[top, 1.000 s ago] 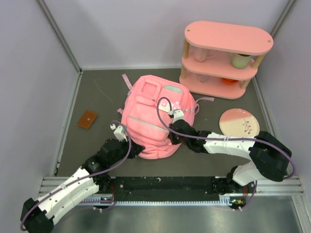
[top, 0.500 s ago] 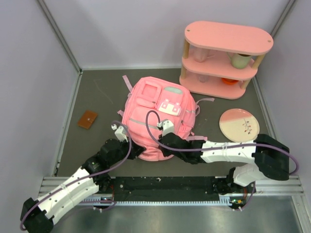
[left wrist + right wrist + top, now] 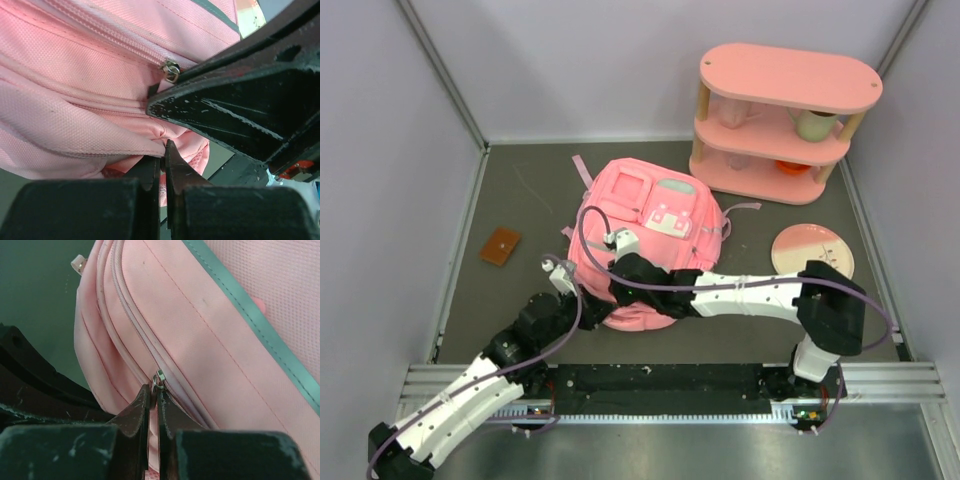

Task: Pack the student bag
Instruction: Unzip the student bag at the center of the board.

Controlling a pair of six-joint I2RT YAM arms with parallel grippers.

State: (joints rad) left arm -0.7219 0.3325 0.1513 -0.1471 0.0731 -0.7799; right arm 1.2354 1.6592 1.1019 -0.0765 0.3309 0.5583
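Observation:
The student bag [image 3: 642, 222], a pink backpack with mint trim, lies flat in the middle of the table. My left gripper [image 3: 588, 303] is at its near left edge, shut on a fold of pink bag fabric [image 3: 100, 145], with the fingertips [image 3: 162, 150] pinching it. My right arm reaches across the bag's near side. The right gripper [image 3: 606, 290] is shut on the metal zipper pull [image 3: 159, 378] of the long side zipper. That zipper pull [image 3: 171, 70] also shows in the left wrist view, just above the right gripper's black finger [image 3: 225, 115].
A pink oval shelf unit [image 3: 785, 120] with cups stands at the back right. A pink plate [image 3: 812, 250] lies right of the bag. A small brown flat object [image 3: 501, 245] lies at the left. Walls enclose the table on three sides.
My right gripper has slid left along the bag's near edge with the zipper pull, from the right side to the left. The left arm has shifted only slightly.

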